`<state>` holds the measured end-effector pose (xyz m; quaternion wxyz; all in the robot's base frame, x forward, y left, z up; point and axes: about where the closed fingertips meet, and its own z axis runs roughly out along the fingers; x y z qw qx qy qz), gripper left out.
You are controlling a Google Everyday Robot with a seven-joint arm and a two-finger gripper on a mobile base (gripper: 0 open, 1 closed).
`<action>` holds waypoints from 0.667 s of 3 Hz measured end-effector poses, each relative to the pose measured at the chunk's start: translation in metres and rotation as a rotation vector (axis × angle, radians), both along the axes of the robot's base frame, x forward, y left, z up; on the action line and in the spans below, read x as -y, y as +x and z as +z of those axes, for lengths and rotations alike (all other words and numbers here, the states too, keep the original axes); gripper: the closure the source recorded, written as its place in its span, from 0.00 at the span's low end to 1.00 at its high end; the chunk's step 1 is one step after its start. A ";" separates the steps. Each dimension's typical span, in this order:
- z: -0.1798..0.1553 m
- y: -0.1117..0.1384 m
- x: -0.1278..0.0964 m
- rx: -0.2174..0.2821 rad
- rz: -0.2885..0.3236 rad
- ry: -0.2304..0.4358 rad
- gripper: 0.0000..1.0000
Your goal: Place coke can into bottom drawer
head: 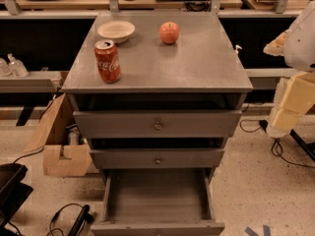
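Observation:
The coke can (108,61), red with white script and a silver top, stands upright on the front left of the grey cabinet's top (197,68). The bottom drawer (157,195) is pulled open, a wide shallow grey tray with nothing in it. My gripper is open. Its yellowish fingers show at the right edge, beside the cabinet and well away from the can.
A white bowl (116,31) and a red apple (169,32) sit at the back of the cabinet top. The two knobbed drawers (157,125) above are slightly open. A cardboard box (59,141) and cables lie on the floor at the left.

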<state>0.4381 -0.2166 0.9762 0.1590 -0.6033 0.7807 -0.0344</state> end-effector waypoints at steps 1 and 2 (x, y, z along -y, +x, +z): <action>0.000 0.000 0.000 0.000 0.000 0.000 0.00; 0.002 0.039 -0.018 0.061 0.016 0.136 0.00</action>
